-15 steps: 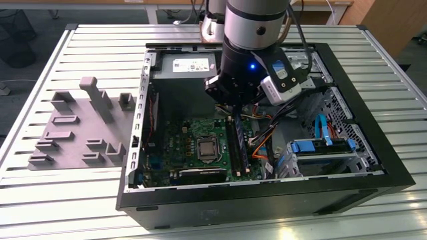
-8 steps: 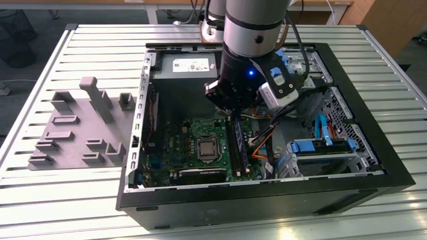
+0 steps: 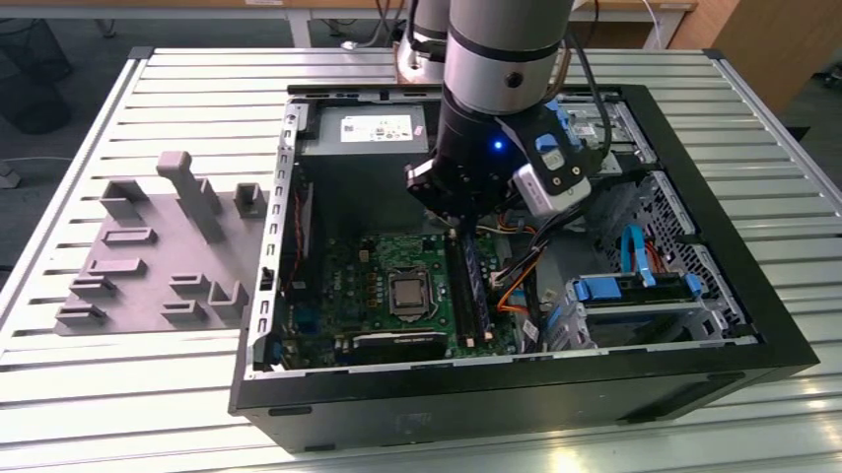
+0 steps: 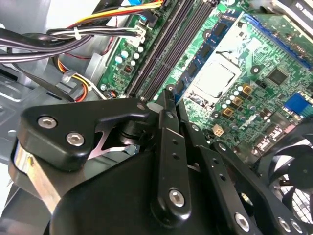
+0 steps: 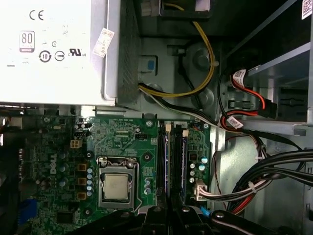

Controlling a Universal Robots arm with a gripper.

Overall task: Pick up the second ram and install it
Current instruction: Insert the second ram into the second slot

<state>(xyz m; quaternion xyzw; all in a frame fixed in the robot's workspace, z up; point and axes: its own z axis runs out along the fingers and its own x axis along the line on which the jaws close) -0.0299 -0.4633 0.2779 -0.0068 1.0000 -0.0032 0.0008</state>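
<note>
Exterior view: the arm reaches down into an open computer case (image 3: 736, 335) standing on a slatted metal table (image 3: 197, 108). The gripper (image 3: 456, 225) hangs over the far end of the memory slots (image 3: 471, 286), which run along the green motherboard (image 3: 355, 286) beside the processor socket (image 3: 409, 293). A grey fixture tray (image 3: 158, 251) lies on the table near its edge at the exterior view's left, right beside the case.

Second wrist view: the gripper's black linkage (image 4: 166, 161) is drawn together — whether the fingers clamp anything cannot be told, since their tips are hidden.

First wrist view: a dark stick — apparently the second ram (image 5: 177, 166) — stands in the slot nearer the cable bundle (image 5: 264, 171), just beside a bare slot (image 5: 161, 164); its seating cannot be judged. The power supply (image 5: 54, 49) fills the case's far corner.
</note>
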